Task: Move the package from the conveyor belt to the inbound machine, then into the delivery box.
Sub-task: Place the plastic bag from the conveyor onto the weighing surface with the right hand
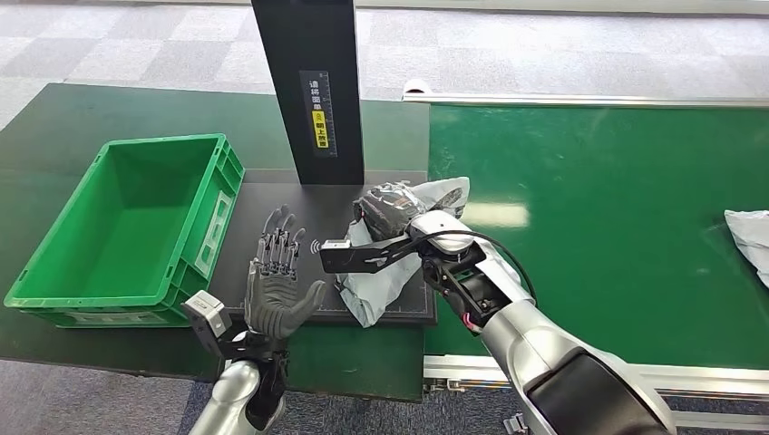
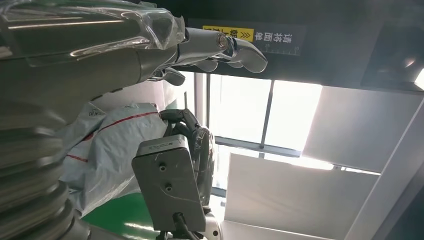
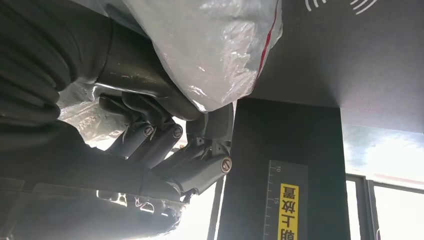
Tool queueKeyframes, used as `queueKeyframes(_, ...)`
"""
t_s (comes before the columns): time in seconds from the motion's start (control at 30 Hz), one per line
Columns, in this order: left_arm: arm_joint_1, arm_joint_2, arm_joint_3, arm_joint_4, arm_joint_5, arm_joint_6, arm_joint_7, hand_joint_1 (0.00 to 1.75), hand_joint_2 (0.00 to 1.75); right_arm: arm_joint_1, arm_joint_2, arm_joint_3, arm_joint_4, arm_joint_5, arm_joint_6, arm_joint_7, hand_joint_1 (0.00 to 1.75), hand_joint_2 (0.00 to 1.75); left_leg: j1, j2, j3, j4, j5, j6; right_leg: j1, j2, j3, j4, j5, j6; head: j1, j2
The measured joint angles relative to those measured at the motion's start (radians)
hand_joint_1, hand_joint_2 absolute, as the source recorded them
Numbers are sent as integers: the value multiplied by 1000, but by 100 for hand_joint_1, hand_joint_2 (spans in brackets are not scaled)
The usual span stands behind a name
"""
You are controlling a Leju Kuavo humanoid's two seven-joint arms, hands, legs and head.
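Head view shows the right hand (image 1: 392,210) with fingers closed around the grey package (image 1: 385,276), holding it over the black inbound machine plate (image 1: 299,201), presumably so its label gets scanned. Left hand (image 1: 277,288) waits spread and empty beside it, near 1 green delivery box (image 1: 195,237); a 2nd package (image 1: 748,237) lies on the conveyor belt (image 1: 598,236).

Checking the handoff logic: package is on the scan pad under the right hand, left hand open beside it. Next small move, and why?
Probably bring the left hand in to take the package. The right hand grips it over the black inbound machine pad, the left is open beside it, and the green delivery box sits on the left's side.
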Motion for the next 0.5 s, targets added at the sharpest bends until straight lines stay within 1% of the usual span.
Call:
queueKeyframes(0.17,-4,-1,-7,8,29,19,0,0,175,-6,10,23,20,22,35,19,175,175,0,0,0,0,0,0,0,0,0,0,0,0,0,0)
queueKeyframes(0.33,-27,-8,-25,26,54,37,7,0,175,9,50,57,52,13,76,29,175,175,0,0,0,0,0,0,0,0,0,0,0,0,0,0)
queueKeyframes(0.4,-37,-10,-32,35,62,34,12,0,175,18,69,61,60,-10,72,23,175,175,0,0,0,0,0,0,0,0,0,0,0,0,0,0)
queueKeyframes(0.5,-43,-10,-37,43,69,34,13,0,175,29,88,60,65,-50,34,9,175,175,0,0,0,0,0,0,0,0,0,0,0,0,0,0)
